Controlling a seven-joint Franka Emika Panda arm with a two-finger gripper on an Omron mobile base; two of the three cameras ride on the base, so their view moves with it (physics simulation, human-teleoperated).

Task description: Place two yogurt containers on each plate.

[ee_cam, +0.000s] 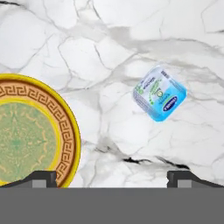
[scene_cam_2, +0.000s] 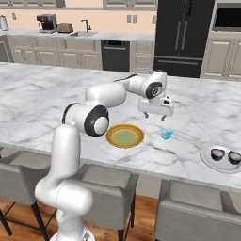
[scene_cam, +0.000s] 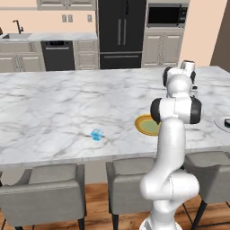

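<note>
my claw (scene_cam_2: 156, 114) hangs above the marble counter (scene_cam_2: 42, 94), jaws spread wide, nothing between them. the finger tips (ee_cam: 43, 178) sit far apart at the bottom of the hand view, so it's open and empty.

target for this step, as i judge it: the light-blue yogurt tub (ee_cam: 159, 92), lying on the bare marble just beside the yellow-rimmed plate (ee_cam: 70, 127) and not touching it. in the right base view that tub (scene_cam_2: 166, 134) sits right of the plate (scene_cam_2: 124, 136), below and a bit right of my claw. a second light-blue tub (scene_cam: 96, 134) lies well apart, left of the yellow plate (scene_cam: 144, 125) in the left base view. the white plate (scene_cam_2: 207, 159) off to the right already carries two dark round cups (scene_cam_2: 217, 153), so that one looks done. yellow plate has nothing on it, so roughly halfway.

how to do it well: the tub is off-centre in the hand view, upper right of the midline between my tips, so i should shift over it before dropping. it sits rotated, corners pointing diagonally, so roll the wrist to close on two flat sides, not the corners. come straight down, tips either side, keep clear of the plate rim. squeeze gently, thin tub may squirt out or crush. then lift, carry over the green centre, set down low to one side, leave room for the second tub.
</note>
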